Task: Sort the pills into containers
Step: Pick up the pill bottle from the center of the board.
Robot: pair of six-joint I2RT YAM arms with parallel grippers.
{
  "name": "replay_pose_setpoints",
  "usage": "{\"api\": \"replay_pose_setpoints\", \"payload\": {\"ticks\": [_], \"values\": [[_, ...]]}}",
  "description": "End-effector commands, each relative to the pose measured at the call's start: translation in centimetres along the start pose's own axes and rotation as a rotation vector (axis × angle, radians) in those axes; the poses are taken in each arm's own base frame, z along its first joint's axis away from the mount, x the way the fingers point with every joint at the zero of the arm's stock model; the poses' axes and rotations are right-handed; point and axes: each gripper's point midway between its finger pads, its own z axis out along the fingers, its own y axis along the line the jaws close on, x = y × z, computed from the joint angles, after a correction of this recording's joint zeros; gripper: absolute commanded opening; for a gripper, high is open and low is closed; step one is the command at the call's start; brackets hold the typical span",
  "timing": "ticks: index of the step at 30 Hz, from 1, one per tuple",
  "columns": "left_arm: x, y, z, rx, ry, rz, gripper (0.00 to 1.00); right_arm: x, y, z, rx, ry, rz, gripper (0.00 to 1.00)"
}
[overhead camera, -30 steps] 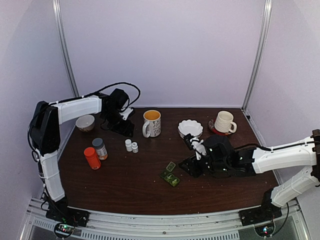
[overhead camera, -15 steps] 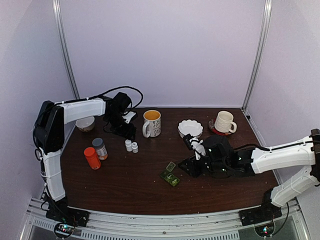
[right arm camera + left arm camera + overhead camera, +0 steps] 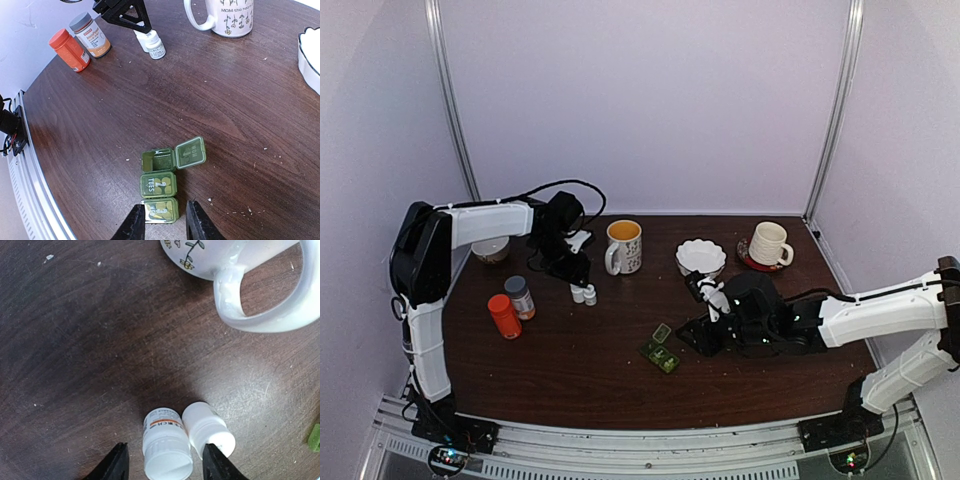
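Observation:
The dark-green pill box, the containers (image 3: pixel 162 182) (image 3: pixel 661 353), lies mid-table. Its far lid (image 3: pixel 190 152) is flipped open and that cell looks bare. Yellow pills (image 3: pixel 161 185) show through the two shut lids. My right gripper (image 3: pixel 165 222) (image 3: pixel 682 342) is open and is held above and short of the nearest cell. Its left finger is in line with the box's edge and a gap shows on the right. Two small white bottles (image 3: pixel 167 450) (image 3: pixel 207 427) (image 3: pixel 583 293) stand together. My left gripper (image 3: pixel 166 464) (image 3: pixel 576 279) is open around the left bottle, its right finger in front of the other.
An orange bottle (image 3: pixel 504 316) and a grey-capped brown bottle (image 3: pixel 520 297) stand at the left. A flowered mug (image 3: pixel 623 246) (image 3: pixel 250 285) sits just behind the white bottles. At the back are a white scalloped bowl (image 3: pixel 701 256), a white mug (image 3: pixel 769 243) and a small tan bowl (image 3: pixel 490 246).
My left gripper has come down over the white bottles, its jaws narrowing. The right gripper barely moved.

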Motion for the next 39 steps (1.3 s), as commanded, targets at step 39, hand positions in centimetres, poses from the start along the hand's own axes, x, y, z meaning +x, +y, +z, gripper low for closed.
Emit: {"api": "replay_pose_setpoints", "payload": {"ticks": [39], "values": [[0.7,-0.7,-2.9,0.017,-0.04,0.097,0.63,-0.9,0.7,0.2,-0.034,-0.026,0.029,0.32]]}}
